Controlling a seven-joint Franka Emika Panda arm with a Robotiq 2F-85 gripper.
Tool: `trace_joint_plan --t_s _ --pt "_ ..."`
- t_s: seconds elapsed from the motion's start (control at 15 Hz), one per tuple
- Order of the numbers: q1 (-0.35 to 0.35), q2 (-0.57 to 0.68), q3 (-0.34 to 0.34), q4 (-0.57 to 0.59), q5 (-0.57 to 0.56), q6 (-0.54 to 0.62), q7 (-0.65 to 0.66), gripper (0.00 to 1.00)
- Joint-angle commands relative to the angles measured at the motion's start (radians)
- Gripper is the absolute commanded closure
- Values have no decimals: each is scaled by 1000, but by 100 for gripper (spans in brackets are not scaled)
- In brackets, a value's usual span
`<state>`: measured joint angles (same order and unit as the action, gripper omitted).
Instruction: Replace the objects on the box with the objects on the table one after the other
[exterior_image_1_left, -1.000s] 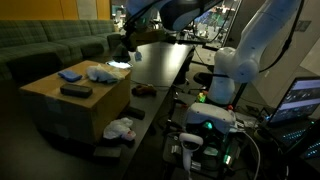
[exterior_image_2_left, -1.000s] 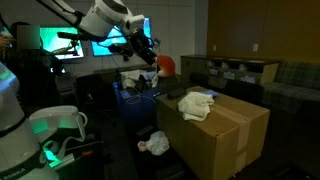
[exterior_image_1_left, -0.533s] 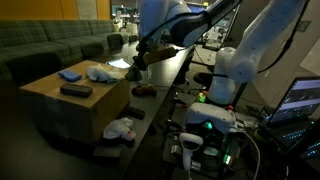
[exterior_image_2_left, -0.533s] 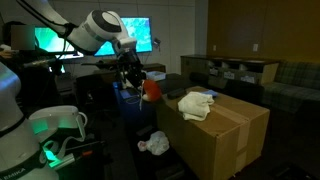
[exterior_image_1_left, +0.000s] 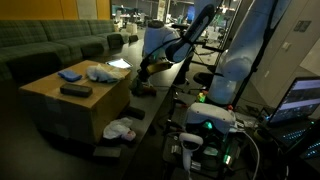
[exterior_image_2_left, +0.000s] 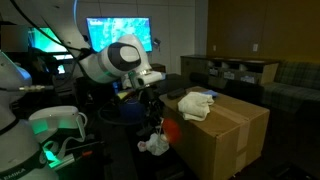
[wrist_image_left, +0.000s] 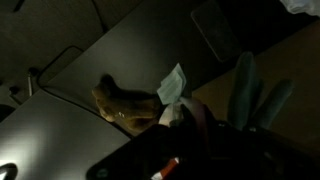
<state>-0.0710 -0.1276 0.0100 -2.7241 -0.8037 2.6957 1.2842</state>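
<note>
Here's what we're seeing. Closest in, on the wrist view, the gripper (wrist_image_left: 185, 120) has its jaws pinched down narrow, and something's caught between them. Just ahead of the tips is a brown soft toy (wrist_image_left: 125, 105). It's lying on the black table (wrist_image_left: 110, 55), on the stretch beside the box. It lies lengthways across that view with one end nearest the fingertips, so the pincer is practically on top of it rather than off to one side.

In an exterior view, what the gripper is holding shows as an orange-red blob (exterior_image_2_left: 172, 130), just beside the box (exterior_image_2_left: 235, 130) wall. We reckon it's a set-down at the table.

Further out, the box (exterior_image_1_left: 60, 108) top carries a dark flat item (exterior_image_1_left: 76, 91), a blue cloth (exterior_image_1_left: 69, 75) and a white cloth (exterior_image_1_left: 101, 72). A white bundle (exterior_image_1_left: 120, 128) sits on the black table at the foot of the box, and there's a green sofa (exterior_image_1_left: 40, 45) behind the box.
</note>
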Motion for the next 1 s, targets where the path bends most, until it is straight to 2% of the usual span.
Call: trace_joint_plan --t_s 0.0,0.13,0.47,0.73,0.8,0.93 --pt "-64 260 -61 154 -72 121 -46 96" --pt "-86 371 -78 226 -37 169 -118 96" --pt "-133 587 -45 389 18 190 -233 96" --pt "-177 659 -3 445 82 153 -323 96" --pt "-92 664 -81 437 188 172 -406 96" --pt "-62 667 -113 421 278 165 -475 96"
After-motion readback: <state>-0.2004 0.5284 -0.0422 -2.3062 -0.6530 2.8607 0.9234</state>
